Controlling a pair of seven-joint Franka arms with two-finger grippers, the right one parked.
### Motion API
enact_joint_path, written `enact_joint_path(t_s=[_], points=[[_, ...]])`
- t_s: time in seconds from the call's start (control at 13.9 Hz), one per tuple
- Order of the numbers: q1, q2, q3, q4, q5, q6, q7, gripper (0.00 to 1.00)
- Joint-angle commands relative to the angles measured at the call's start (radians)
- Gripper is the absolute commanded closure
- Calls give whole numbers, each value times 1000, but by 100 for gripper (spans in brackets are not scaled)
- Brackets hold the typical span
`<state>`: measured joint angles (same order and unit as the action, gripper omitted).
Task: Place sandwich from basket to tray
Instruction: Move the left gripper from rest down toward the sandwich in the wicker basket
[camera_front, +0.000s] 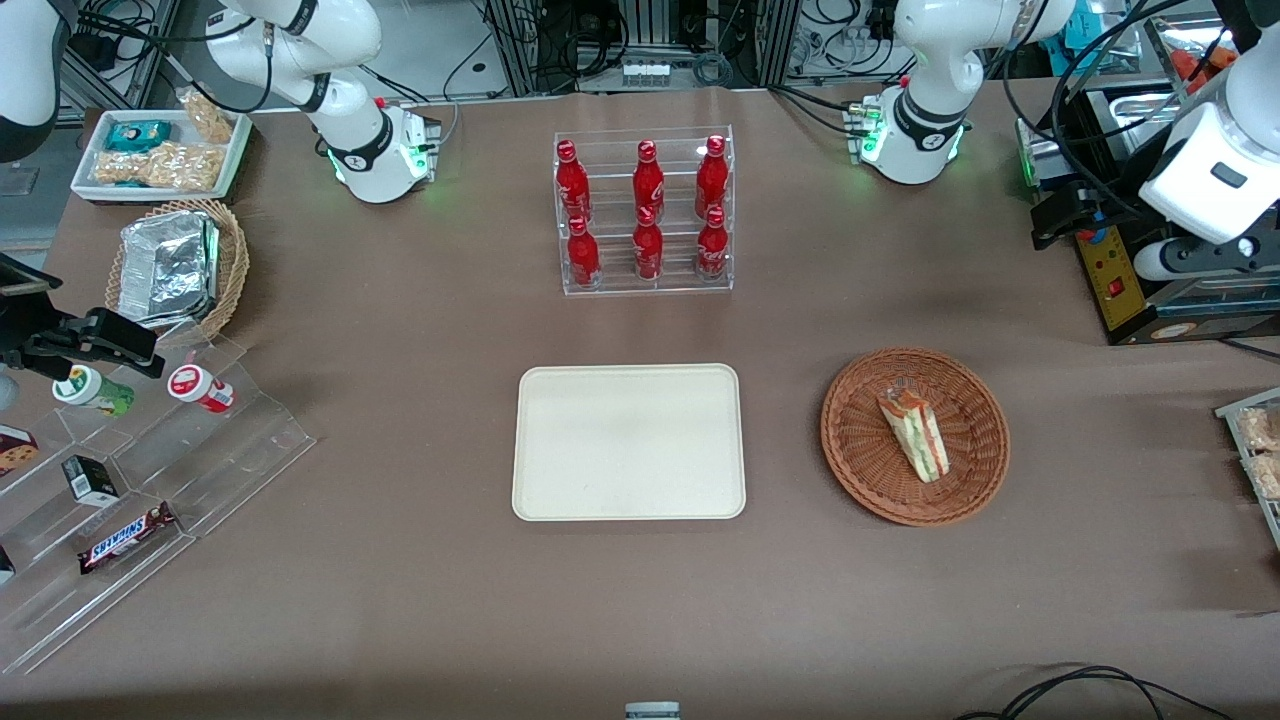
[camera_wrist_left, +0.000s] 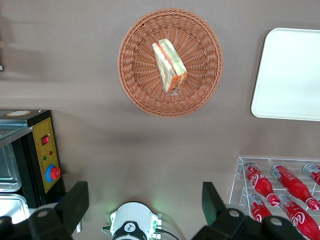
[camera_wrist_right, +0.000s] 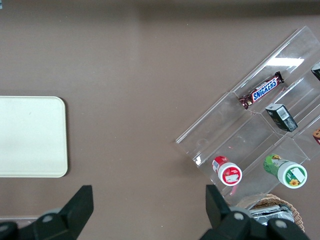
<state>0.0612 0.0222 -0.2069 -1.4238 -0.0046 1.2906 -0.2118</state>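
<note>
The clear-wrapped triangular white-bread sandwich (camera_front: 914, 434) (camera_wrist_left: 169, 65) is lying in the round reddish-brown wicker basket (camera_front: 858, 470) (camera_wrist_left: 135, 75), well apart from the released, wide-spread end effector (camera_wrist_left: 145, 202) hanging above the tabletop (camera_front: 400, 580). 1 cream rectangular plastic tray (camera_front: 628, 441) (camera_wrist_left: 290, 75) is sitting beside the basket. Only the front view is showing all 6 red bottles (camera_front: 647, 210).

"SNICKERS" on the chocolate bar (camera_front: 127, 537) wrapper

Tray (camera_wrist_left: 290, 75) cut off by the frame edge in both wrist views, gripper (camera_wrist_left: 145, 200) shows only two dark fingers (camera_wrist_left: 75, 200) at the picture edge, bottle rack (camera_wrist_left: 280, 190) partly cropped, tan basket (camera_wrist_right: 270, 207) mostly out of frame in right wrist view
</note>
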Motion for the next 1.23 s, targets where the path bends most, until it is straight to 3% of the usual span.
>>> enact_joint_path(t_s=[0.0,0.58,1.15], points=[[19,-37,-11,-41,6,15,22,0],[19,33,-11,-125,8,122,3,0],[51,261,-11,-168,-8,308,-14,0]])
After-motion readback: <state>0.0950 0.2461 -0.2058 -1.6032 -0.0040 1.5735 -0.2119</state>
